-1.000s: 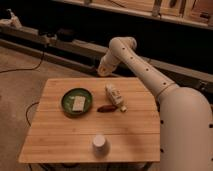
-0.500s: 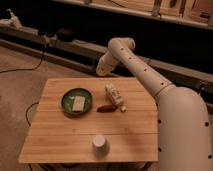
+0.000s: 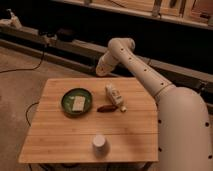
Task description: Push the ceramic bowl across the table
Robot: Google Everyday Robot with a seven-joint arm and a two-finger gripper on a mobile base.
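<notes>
The ceramic bowl [image 3: 77,102], round, dark green, with a pale rectangular piece in it, sits on the left half of the light wooden table [image 3: 65,142]. My white arm reaches in from the right, bends high over the far side and comes down to the gripper [image 3: 100,70]. The gripper is shut and hangs above the table's far edge. It is behind the bowl and to its right, well apart from it.
A white bottle-like item [image 3: 114,95] lies right of the bowl with a small brown item [image 3: 106,108] in front of it. A small white cup [image 3: 99,145] stands near the table's front edge. A low ledge with cables runs behind the table.
</notes>
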